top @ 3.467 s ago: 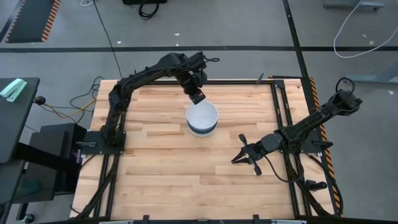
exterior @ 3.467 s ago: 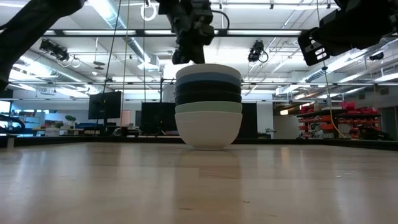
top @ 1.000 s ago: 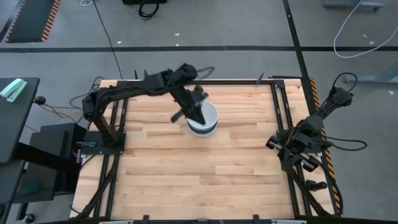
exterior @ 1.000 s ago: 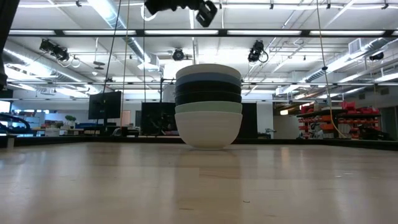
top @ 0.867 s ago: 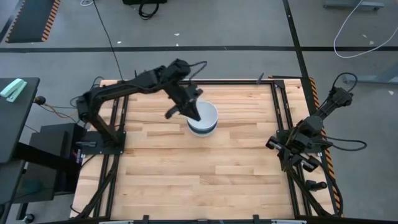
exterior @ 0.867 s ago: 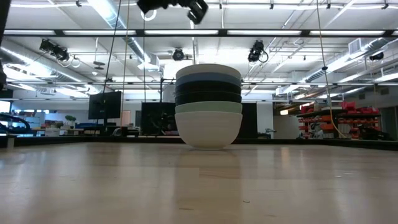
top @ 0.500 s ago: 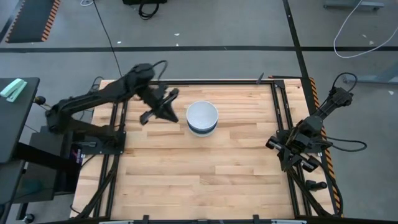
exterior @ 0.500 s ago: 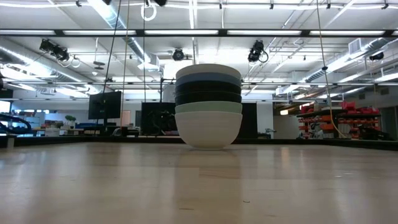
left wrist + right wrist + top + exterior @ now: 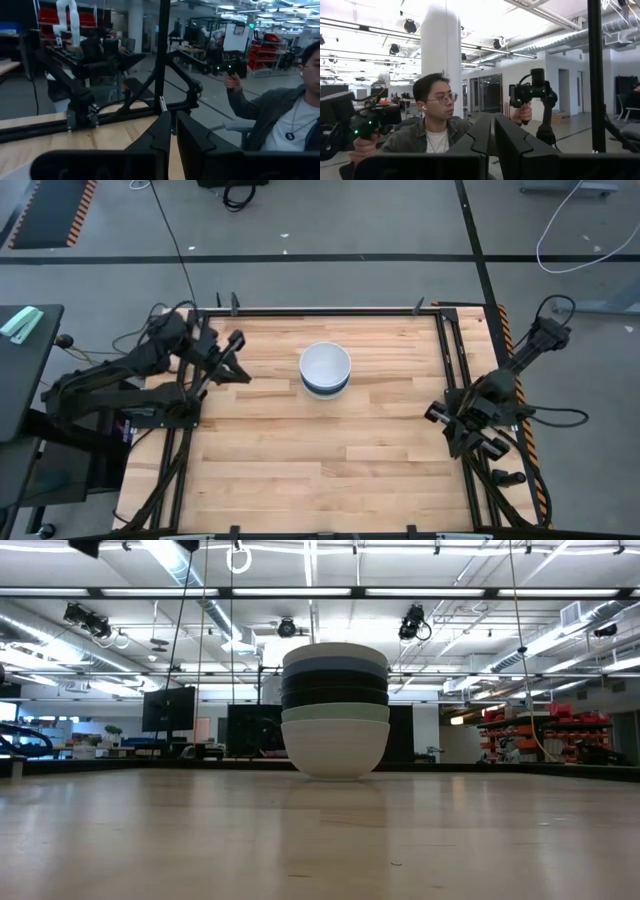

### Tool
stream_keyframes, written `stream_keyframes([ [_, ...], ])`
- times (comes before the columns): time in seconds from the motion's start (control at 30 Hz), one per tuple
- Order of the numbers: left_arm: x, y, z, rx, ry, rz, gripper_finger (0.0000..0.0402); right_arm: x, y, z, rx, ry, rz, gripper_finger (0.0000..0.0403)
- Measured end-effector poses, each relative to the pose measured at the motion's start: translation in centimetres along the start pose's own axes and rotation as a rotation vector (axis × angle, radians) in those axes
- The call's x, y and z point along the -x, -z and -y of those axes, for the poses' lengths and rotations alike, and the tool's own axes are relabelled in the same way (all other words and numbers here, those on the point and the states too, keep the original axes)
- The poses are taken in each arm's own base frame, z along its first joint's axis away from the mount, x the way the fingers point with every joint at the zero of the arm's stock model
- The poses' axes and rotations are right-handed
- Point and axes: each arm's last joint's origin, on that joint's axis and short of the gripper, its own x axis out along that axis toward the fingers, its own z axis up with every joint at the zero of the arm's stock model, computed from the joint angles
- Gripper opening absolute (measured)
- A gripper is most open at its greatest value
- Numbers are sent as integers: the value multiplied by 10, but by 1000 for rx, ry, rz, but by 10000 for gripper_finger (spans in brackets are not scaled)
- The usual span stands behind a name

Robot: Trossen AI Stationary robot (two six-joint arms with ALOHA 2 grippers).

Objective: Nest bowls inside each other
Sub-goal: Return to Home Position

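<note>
The bowls (image 9: 325, 369) stand nested in one upright stack near the table's middle, toward the far edge. In the low view the stack (image 9: 335, 710) has a white bowl at the bottom, then mint green, black, blue and a white rim on top; the bottom bowl rests on the wood by its base. My left gripper (image 9: 237, 360) is at the table's left edge, well left of the stack, shut on nothing (image 9: 172, 137). My right gripper (image 9: 447, 421) is folded back at the right edge, shut as well (image 9: 493, 135).
A black metal frame (image 9: 330, 311) runs around the wooden table top (image 9: 330, 450). The wood around the stack is bare. A person (image 9: 436, 131) at the near side of the table holds two hand controllers, and also appears in the left wrist view (image 9: 285, 115).
My left arm has drawn back from just above the bowl stack toward the table's left edge, and its gripper has almost left the low view. The stack has stayed as it was.
</note>
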Motion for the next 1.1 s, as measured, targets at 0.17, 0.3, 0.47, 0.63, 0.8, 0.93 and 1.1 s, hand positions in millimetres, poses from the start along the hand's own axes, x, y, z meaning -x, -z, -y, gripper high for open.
stream_keyframes([
  [0.17,12,12,12,-49,-9,59,36,-8,4,1,-24,-18,16,32],
  [0.3,21,9,23,-125,-17,126,29,-4,-10,-4,-33,-110,127,32],
  [0.47,32,2,37,-188,-18,175,25,3,-20,-8,-29,-164,185,32],
  [0.63,39,2,45,-196,-18,181,33,8,-25,-11,-3,-196,201,32],
  [0.8,40,25,44,-191,-32,200,38,13,-29,-13,21,-218,222,32],
  [0.93,43,40,45,-180,-33,240,36,15,-29,-13,15,-217,210,32],
  [1.1,52,47,55,-201,-23,281,28,18,-31,-15,18,-218,217,32],
])
